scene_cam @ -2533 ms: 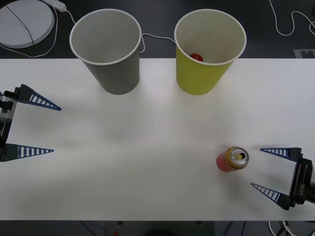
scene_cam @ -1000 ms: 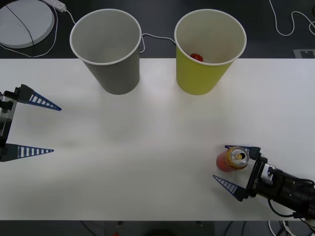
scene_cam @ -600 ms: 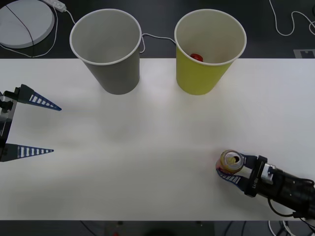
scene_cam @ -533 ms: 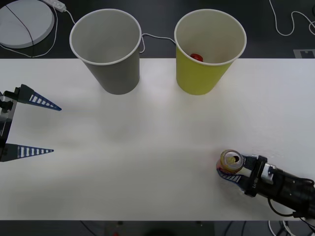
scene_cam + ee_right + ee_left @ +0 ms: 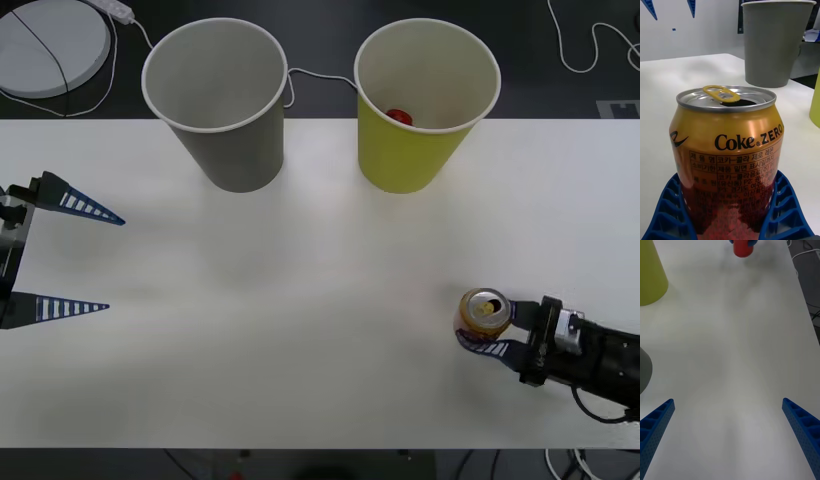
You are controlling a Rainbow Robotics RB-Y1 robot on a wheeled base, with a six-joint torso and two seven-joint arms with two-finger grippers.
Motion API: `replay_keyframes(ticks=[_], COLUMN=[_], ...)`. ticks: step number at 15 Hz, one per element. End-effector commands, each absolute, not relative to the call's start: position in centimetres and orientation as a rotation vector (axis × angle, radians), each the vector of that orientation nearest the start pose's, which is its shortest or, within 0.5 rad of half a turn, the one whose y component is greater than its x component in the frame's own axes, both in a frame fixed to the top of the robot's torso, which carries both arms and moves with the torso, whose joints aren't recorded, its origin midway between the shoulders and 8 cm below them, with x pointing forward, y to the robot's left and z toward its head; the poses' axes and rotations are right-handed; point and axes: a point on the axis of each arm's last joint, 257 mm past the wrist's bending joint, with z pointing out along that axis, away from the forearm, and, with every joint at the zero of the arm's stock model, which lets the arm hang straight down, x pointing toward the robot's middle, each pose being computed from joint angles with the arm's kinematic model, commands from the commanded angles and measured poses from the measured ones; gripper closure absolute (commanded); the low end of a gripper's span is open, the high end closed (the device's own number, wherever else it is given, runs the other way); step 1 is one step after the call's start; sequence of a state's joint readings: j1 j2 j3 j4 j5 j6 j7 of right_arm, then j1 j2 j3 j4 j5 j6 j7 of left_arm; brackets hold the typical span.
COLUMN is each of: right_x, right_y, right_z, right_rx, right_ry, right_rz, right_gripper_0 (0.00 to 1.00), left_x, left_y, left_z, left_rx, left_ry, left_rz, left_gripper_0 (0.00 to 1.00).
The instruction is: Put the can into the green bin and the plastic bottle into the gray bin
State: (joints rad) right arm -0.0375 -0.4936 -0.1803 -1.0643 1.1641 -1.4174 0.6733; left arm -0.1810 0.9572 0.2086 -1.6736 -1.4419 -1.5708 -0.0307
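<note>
The can point(image 5: 482, 312) is held upright just above the right part of the white bench point(image 5: 320, 290), its gold top and open pull tab facing up. The right hand point(image 5: 488, 333) is gripping it, the blue ribbed fingers point(image 5: 788, 213) pressing against both sides of the can's lower body. At the bench's left edge, the left hand point(image 5: 68, 257) is hovering idle with its fingers spread wide and nothing between them. Farther back, near the rear edge of the bench, the gray bin point(image 5: 215, 100) is standing upright to the left and the green bin point(image 5: 425, 100) is standing upright to its right, the two close together but apart. A small red round object point(image 5: 399, 117) is lying inside the green bin.
</note>
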Motion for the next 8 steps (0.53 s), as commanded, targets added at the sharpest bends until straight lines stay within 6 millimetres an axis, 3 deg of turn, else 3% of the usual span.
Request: replay_keyframes(ticks=[1, 8], right_x=[37.1, 36.7], right_y=[-24.4, -25.4], right_z=[-28.3, -23.1], right_rx=[-1.192, -1.204], right_ry=[1.379, 1.546], right_rz=[0.506, 0.501], right_gripper_0=[1.00, 1.00], left_x=[38.3, 38.3], left_y=[29.1, 29.1], left_z=[-15.7, -15.7], left_rx=[1.822, 1.822], left_ry=[1.470, 1.470], left_rz=[-0.301, -0.301], left_gripper_0=[0.00, 0.00])
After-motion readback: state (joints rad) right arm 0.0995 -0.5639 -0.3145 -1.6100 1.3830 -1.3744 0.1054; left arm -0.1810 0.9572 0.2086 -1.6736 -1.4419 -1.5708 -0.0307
